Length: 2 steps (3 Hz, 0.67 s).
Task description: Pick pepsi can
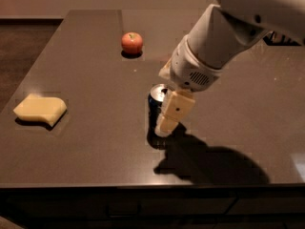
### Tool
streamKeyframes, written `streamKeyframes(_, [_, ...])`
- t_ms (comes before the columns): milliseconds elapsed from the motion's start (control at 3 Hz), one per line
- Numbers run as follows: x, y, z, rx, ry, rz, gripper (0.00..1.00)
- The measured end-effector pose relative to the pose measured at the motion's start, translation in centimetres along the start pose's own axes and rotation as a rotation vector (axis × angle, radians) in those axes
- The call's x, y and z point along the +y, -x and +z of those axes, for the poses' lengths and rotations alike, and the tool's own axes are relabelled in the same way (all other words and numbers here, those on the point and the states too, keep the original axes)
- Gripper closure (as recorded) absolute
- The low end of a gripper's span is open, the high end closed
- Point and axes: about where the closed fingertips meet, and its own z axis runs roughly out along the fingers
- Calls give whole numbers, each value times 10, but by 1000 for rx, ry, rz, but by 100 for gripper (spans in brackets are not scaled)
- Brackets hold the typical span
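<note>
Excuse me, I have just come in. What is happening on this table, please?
A white robot arm is reaching down to pick the dark blue drink can with a silver top. Its cream-coloured gripper is low at the can's right side and partly covers it. It does not grip the can yet. The can stands upright on the dark brown table, not yet lifted. A red apple lies farther back, and a pale yellow sponge-like block lies at the left edge.

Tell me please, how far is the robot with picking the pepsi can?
Approach looks done: the tool is at the pepsi can, covering part of it. In hand: getting a grip. Left: the lift, since the pepsi can stands on the table.
</note>
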Motion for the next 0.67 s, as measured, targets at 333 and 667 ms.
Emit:
streamKeyframes(333, [-1,5,9,-11,17,-4,38])
streamKeyframes(667, [-3,9,7,-24,22,-5,61])
